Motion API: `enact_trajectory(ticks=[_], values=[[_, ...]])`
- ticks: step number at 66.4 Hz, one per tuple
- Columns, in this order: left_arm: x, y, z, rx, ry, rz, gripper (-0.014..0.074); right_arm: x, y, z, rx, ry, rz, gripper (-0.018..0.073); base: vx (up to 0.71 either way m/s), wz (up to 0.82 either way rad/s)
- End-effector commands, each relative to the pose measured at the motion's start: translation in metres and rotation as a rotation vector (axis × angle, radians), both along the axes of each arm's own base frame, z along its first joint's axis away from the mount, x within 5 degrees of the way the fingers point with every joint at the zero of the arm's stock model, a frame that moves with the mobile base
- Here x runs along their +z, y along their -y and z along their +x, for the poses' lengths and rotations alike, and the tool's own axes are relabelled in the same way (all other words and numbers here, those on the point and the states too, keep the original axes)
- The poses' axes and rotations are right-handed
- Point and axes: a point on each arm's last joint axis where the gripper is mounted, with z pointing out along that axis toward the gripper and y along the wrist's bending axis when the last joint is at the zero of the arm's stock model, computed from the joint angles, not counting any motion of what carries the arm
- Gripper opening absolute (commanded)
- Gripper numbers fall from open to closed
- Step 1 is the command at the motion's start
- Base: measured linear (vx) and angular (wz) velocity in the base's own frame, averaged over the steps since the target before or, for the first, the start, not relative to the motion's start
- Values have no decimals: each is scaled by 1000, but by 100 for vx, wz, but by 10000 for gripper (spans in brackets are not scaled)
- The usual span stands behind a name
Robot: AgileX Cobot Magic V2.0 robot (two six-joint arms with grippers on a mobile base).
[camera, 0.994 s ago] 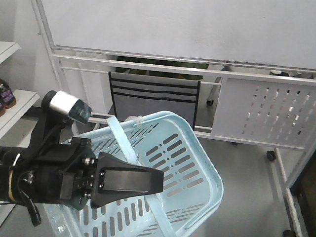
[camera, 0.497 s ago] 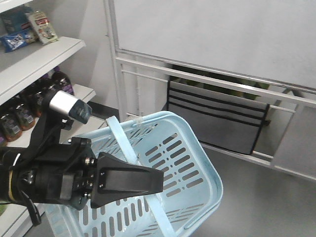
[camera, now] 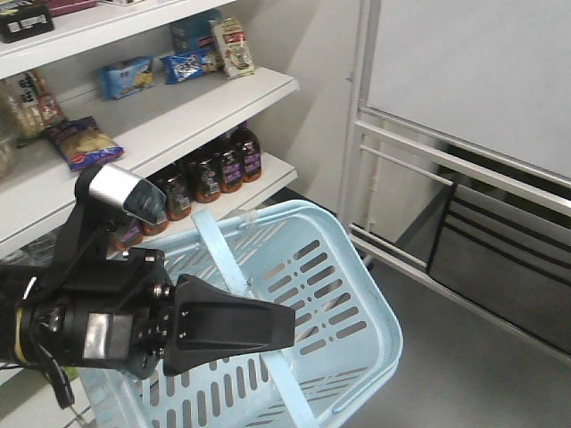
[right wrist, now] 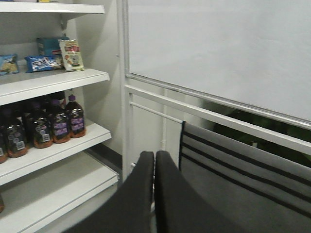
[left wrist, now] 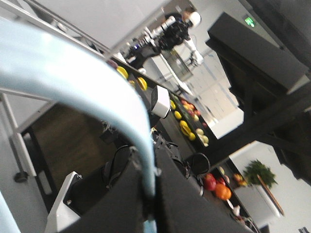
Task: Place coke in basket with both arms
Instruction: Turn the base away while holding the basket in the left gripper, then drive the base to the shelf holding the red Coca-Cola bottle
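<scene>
My left gripper (camera: pixel 287 328) is shut on the handle (camera: pixel 219 254) of a light blue plastic basket (camera: pixel 357 267), which hangs tilted in front of me and looks empty. In the left wrist view the pale blue handle (left wrist: pixel 73 82) runs down between the two black fingers (left wrist: pixel 121 204), pinched at the gripper (left wrist: pixel 148 170). My right gripper (right wrist: pixel 154 156) is shut and empty, held in the air facing the shelves. Several dark bottles with purple labels (right wrist: pixel 58 124) stand on a middle shelf; they also show in the front view (camera: pixel 214 169). I cannot read whether they are coke.
White shelves (camera: pixel 223 102) stand at the left with snack packs (camera: pixel 192 58) on an upper shelf. A white board on a metal frame (camera: pixel 464 71) stands to the right, with a grey striped fabric pocket (right wrist: pixel 243 165) hung low on it. Grey floor lies below.
The view has swung left: the board frame and fabric pocket slid right, and the shelves with bottles and snacks came into view. The left gripper still holds the basket handle the same way.
</scene>
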Motion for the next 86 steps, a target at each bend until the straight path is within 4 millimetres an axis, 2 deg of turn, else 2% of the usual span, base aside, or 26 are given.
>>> enact_trajectory(ticks=[1,86], values=[[28,-2,-17,-150,25,-186,-7,5,0,-1,-2,87,-1,-5,13,50],[28,-2,-17,-150,25,-186,-7,5,0,-1,-2,87,-1,-5,10,49]])
